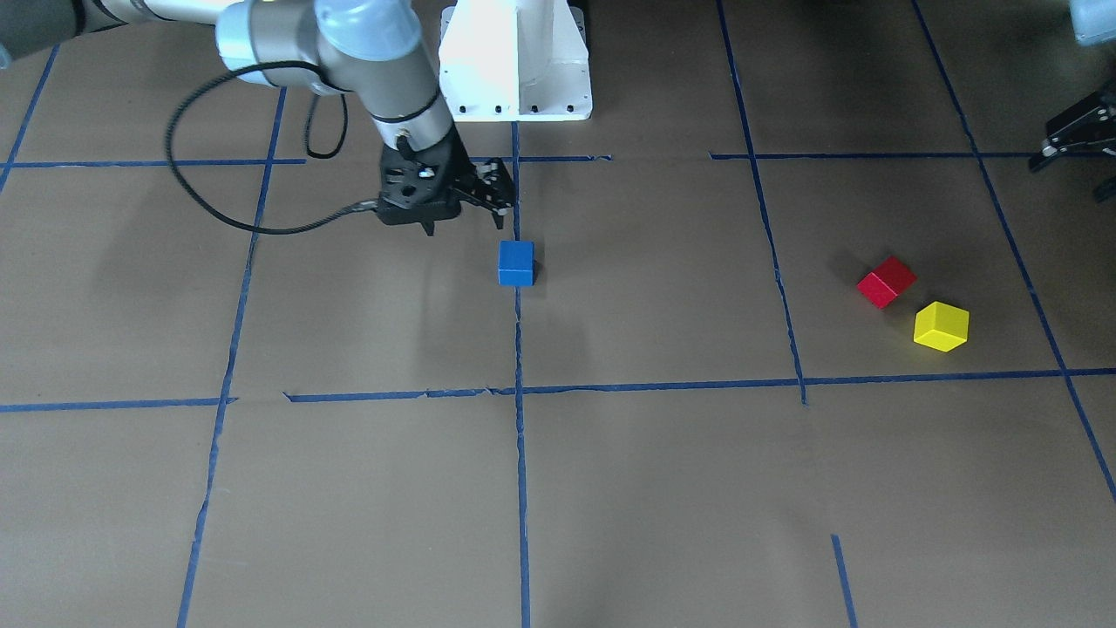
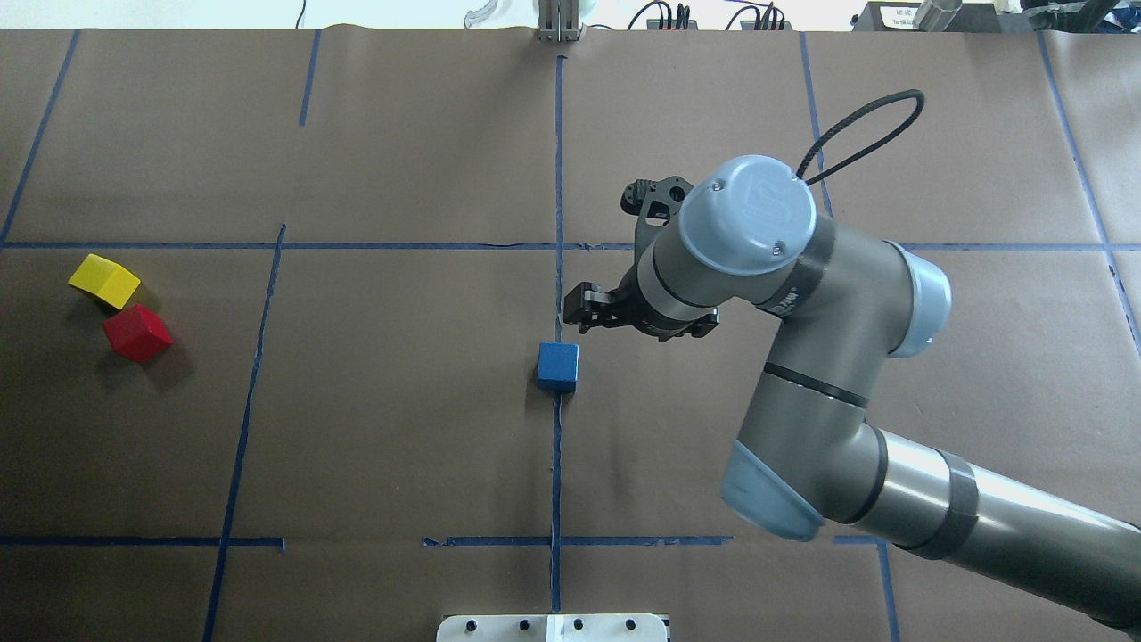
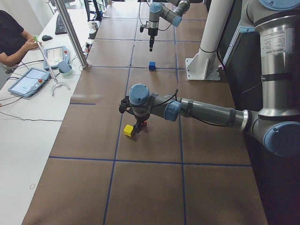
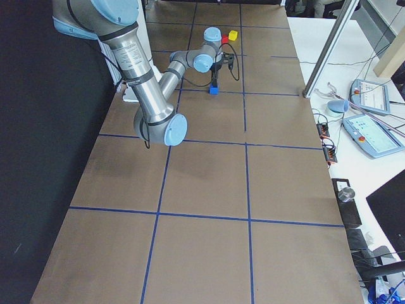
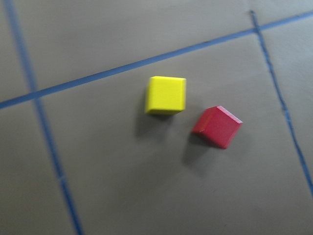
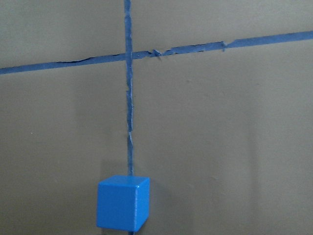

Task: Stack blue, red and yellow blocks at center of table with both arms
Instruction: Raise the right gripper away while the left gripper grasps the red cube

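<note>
Hovering above and just off the small blue cube block (image 1: 515, 262), the right gripper (image 1: 493, 205) carries nothing; its fingers are parted. The cube sits on the centre blue tape line (image 1: 521, 488), with bare brown paper table (image 1: 654, 288) on every side. Far off, the left gripper (image 1: 1068, 174) hangs with fingers spread above the red cube block (image 1: 886, 282) and yellow cube block (image 1: 941, 326), which lie just beside each other, edges apart.

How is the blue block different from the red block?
The blue block sits alone on the middle tape line; the red block sits far off on the robot's left, beside the yellow block. The blue block lines up square with the tape; the red block is turned cornerwise. Their colours differ too. Both are cubes resting on the table, held by nothing.
</note>
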{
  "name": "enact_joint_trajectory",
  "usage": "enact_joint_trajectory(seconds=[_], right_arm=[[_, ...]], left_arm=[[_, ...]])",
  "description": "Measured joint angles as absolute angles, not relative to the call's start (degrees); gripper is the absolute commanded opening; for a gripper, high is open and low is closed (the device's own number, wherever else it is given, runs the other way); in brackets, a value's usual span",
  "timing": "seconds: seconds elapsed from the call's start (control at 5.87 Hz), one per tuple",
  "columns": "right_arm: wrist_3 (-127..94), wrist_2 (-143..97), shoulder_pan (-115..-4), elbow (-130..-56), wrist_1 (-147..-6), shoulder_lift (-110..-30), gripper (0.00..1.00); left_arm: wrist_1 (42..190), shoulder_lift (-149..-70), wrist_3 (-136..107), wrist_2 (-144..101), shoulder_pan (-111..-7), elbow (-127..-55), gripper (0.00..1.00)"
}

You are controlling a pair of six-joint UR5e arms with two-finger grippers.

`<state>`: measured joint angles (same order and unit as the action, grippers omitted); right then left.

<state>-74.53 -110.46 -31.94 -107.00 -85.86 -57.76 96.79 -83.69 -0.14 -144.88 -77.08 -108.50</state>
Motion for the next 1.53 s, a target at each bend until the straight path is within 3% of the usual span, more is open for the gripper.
enact_joint_trajectory(seconds=[0.68, 1.53], right_arm=[[-74.44, -110.64, -32.07, -110.29, -85.43, -63.78, 1.00], [-74.53, -109.67, -30.61, -110.46, -85.42, -64.12, 1.00]], left_arm=[[99.34, -91.31, -43.12, -137.54, -61.80, -102.79, 1.00], [110.90, -93.79, -70.37, -130.39, -57.93, -95.01, 1.00]])
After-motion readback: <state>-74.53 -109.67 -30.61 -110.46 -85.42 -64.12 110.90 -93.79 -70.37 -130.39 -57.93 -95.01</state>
